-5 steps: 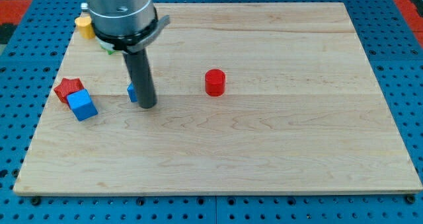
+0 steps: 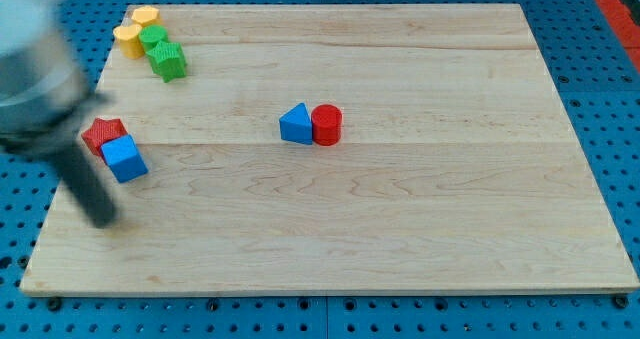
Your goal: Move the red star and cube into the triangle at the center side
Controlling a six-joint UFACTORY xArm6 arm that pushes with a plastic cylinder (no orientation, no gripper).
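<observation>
The red star (image 2: 100,133) lies near the board's left edge, touching the blue cube (image 2: 124,158) just below and right of it. The blue triangle (image 2: 295,124) sits near the board's middle, touching the red cylinder (image 2: 326,124) on its right. My rod is motion-blurred at the view's left; my tip (image 2: 103,219) rests on the board below and slightly left of the blue cube, a short gap away from it.
Two yellow blocks (image 2: 134,31) and two green blocks (image 2: 163,54) cluster at the board's top left corner. The wooden board (image 2: 400,239) lies on a blue perforated table.
The rod has swung from beside the blue triangle to the lower left. The blue triangle now sits far to the right, against the red cylinder. The green blocks are now uncovered.
</observation>
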